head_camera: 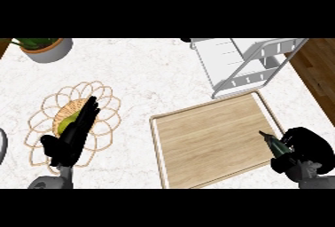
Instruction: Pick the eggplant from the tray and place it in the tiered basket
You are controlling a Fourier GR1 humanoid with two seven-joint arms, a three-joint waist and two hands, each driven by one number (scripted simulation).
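Observation:
A wooden tray lies on the marble counter right of centre. At its lower right corner my right hand is curled round a dark eggplant, whose stem end pokes out up and to the left over the tray's right edge. Most of the eggplant is hidden by the hand. The white tiered basket stands tilted at the back right, just beyond the tray's far corner. My left hand rests open at the left, fingers straight, over a woven mat.
A woven wicker mat with a green-yellow item on it lies at the left, partly under my left hand. A potted plant stands at the back left. The wooden floor shows beyond the counter's edge at the upper right.

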